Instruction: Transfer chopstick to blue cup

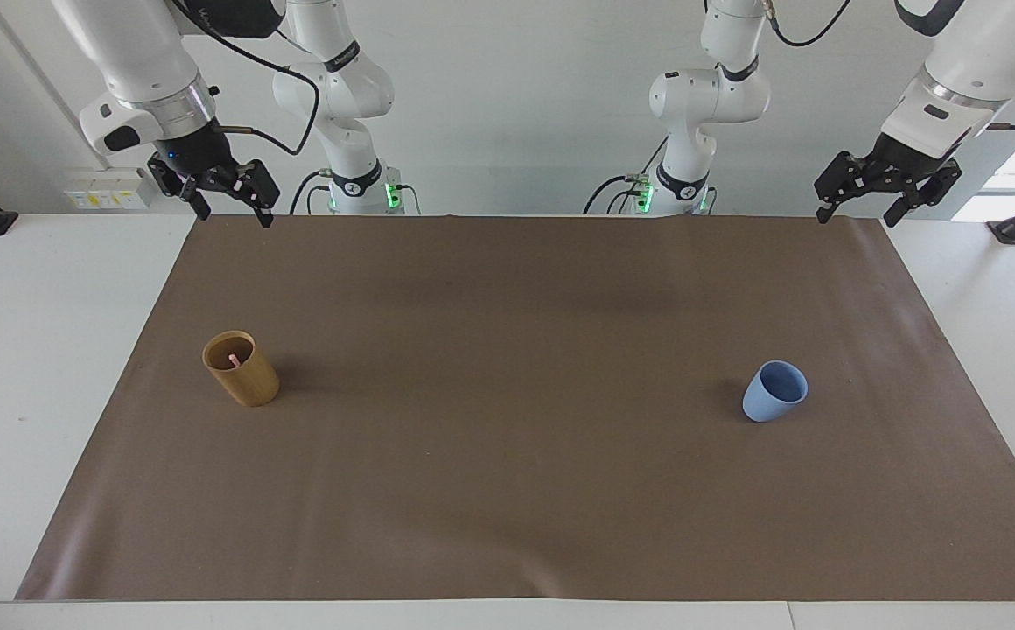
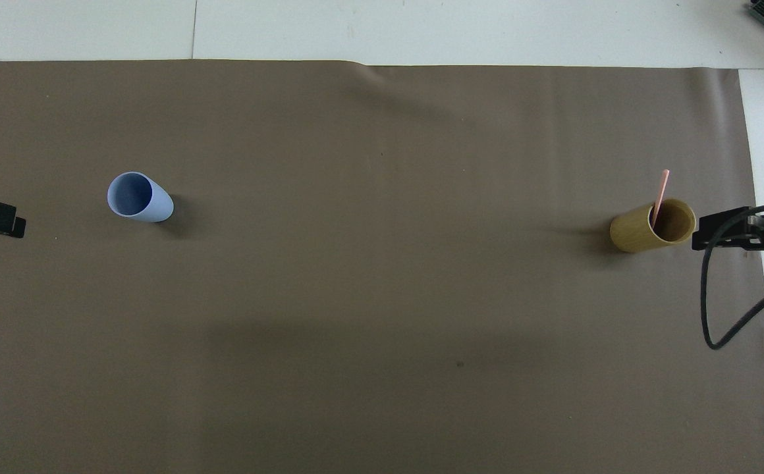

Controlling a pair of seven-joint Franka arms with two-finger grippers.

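A brown mat (image 1: 507,490) covers most of the white table (image 1: 26,394), and everything of the task stands on it. Two arms hang raised over the mat, one at each end. The right gripper (image 1: 227,208) is high over the mat at the right arm's end, its fingers apart with nothing between them. The left gripper (image 1: 857,210) is high over the mat at the left arm's end, fingers likewise spread and empty.

There are two cups. One tan wooden cup (image 1: 241,368) stands upright toward the right arm's end of the table; one blue cup (image 1: 774,391) stands upright toward the left arm's end, well apart from it and level with it across the mat.

A single pink chopstick (image 2: 660,195) shows, leaning inside the wooden cup with its upper end sticking out above the rim. It is well apart from both grippers' fingers; the right gripper is the closer of the two.
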